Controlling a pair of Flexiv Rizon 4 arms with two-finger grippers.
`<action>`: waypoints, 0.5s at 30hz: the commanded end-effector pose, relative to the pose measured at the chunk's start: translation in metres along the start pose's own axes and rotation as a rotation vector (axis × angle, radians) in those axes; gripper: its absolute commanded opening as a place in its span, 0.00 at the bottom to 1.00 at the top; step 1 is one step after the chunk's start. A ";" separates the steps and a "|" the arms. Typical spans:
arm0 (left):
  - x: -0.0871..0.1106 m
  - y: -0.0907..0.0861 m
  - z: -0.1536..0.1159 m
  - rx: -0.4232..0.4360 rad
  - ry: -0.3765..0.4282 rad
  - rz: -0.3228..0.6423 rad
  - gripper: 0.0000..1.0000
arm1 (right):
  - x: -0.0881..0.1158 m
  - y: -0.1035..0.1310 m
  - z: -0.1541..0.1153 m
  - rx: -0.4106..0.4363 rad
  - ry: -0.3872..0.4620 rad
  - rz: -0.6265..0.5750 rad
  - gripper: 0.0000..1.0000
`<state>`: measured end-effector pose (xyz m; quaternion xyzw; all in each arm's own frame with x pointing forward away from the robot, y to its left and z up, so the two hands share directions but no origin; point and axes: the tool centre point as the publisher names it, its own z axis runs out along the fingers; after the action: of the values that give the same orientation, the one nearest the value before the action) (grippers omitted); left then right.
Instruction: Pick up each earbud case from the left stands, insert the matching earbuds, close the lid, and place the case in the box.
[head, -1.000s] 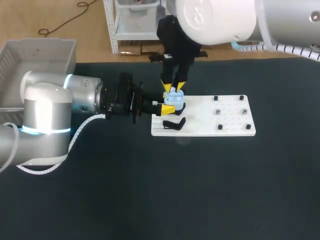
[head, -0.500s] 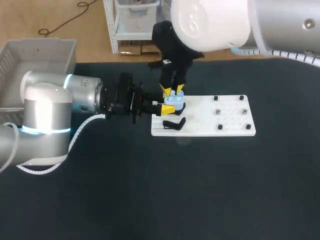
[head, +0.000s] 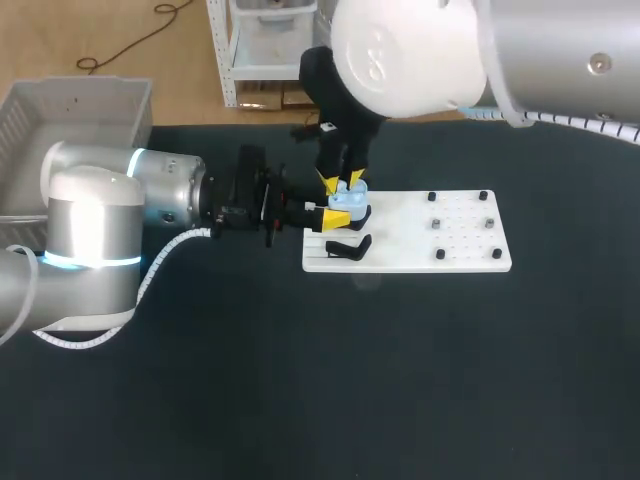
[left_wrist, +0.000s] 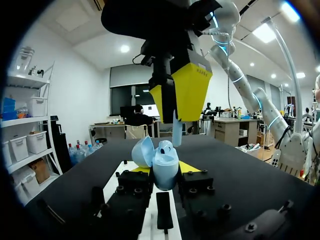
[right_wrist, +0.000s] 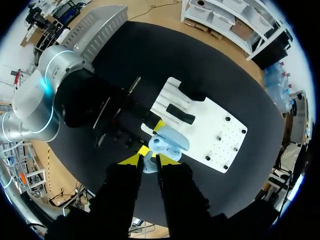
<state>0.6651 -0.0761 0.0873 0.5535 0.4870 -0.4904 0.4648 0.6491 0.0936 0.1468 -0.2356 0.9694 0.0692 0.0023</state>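
Two grippers meet over one spot, at the left end of the white board (head: 460, 250), which sits in the far half of the worktop (head: 300, 380). My left gripper (head: 337, 213) comes in sideways and is clamped on the pale blue earbud case (head: 352, 203), one finger on each side, with the lid flipped open. My right gripper (head: 345, 180) hangs straight above it. Its tips are pinched on a pale blue earbud (left_wrist: 177, 134) whose stem points down at the open case. I can't tell if the two touch. A black piece (head: 348, 248) lies at the board's near left corner. The grey box (head: 60, 110) sits by the worktop's far left corner.
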 end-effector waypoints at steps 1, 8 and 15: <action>0.000 -0.001 0.000 -0.002 0.002 0.000 0.00 | 0.005 0.000 0.004 0.016 -0.025 0.008 0.00; 0.000 -0.001 0.000 -0.002 0.002 0.000 0.00 | 0.004 -0.001 0.007 0.038 -0.044 0.015 0.00; 0.000 -0.001 0.000 -0.002 0.002 0.000 0.00 | 0.002 -0.002 0.009 0.040 -0.045 0.022 0.00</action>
<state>0.6651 -0.0761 0.0873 0.5535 0.4870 -0.4904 0.4648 0.6501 0.0938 0.1385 -0.2247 0.9726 0.0545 0.0245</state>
